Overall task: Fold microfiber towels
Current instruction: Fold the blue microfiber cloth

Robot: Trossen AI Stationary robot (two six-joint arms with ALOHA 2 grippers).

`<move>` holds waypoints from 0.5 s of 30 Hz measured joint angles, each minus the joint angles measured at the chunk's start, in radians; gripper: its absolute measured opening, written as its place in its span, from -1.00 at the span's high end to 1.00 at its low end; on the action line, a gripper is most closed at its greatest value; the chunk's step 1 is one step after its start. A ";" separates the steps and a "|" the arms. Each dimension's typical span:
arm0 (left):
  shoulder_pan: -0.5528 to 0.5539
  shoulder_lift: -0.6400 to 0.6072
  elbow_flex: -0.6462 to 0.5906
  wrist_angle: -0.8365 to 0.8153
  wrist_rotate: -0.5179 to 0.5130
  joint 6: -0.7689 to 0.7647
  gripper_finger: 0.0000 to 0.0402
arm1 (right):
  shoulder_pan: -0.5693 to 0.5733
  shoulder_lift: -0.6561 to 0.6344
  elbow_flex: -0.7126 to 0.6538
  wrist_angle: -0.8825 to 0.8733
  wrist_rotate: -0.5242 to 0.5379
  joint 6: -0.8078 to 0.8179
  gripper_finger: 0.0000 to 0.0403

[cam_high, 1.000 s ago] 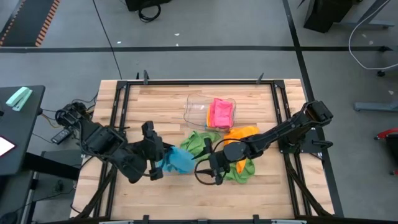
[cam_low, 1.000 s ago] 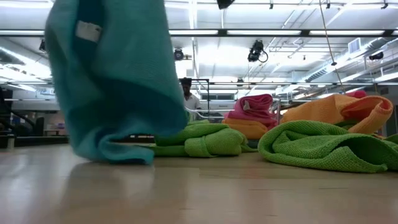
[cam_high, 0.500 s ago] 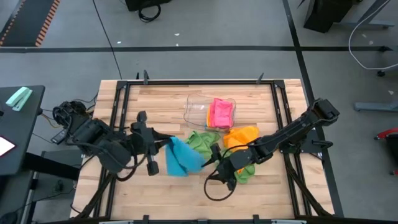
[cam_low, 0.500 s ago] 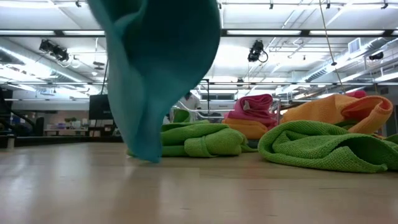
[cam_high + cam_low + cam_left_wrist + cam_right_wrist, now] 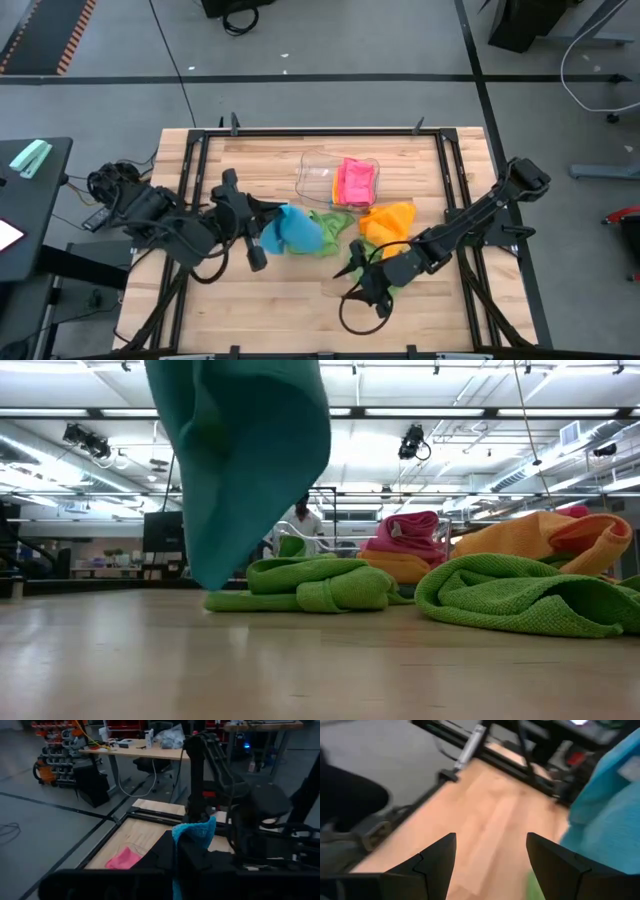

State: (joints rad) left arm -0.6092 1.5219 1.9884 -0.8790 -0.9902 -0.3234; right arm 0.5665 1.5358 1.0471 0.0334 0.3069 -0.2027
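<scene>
One blue towel (image 5: pixel 297 232) hangs limp from the clamped left gripper (image 5: pixel 268 226), soft and light. Right gripper (image 5: pixel 362 283), at five o'clock, gapes empty; best pinch a free corner.

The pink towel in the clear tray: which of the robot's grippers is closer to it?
Neither clearly. The left gripper, shut on the blue towel, sits to the left of the pink towel; the open right gripper sits nearer the table's front edge.

Blue towel (image 5: pixel 240 460) top past low view's upper edge; distant person (image 5: pixel 303 520) tiny.
</scene>
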 joint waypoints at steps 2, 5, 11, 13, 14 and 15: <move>0.001 0.000 0.001 0.035 -0.002 0.024 0.96 | 0.006 0.016 -0.018 0.053 0.030 -0.007 -0.24; 0.005 0.002 0.001 0.104 0.000 0.085 0.95 | -0.002 0.072 -0.035 0.119 0.039 -0.006 -0.24; 0.006 0.004 0.001 0.243 -0.001 0.198 0.87 | -0.059 0.173 -0.036 0.229 0.317 -0.041 -0.24; 0.006 0.008 0.001 0.276 -0.001 0.232 0.90 | -0.086 0.183 -0.036 0.251 0.413 -0.056 -0.24; 0.006 0.010 0.001 0.289 -0.001 0.244 0.92 | -0.098 0.183 -0.036 0.259 0.444 -0.060 -0.24; 0.004 0.012 0.001 0.292 -0.001 0.254 0.94 | -0.111 0.183 -0.036 0.277 0.464 -0.069 -0.24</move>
State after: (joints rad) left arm -0.6049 1.5336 1.9892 -0.5867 -0.9909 -0.0690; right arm 0.4559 1.7191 1.0115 0.3101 0.7710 -0.2714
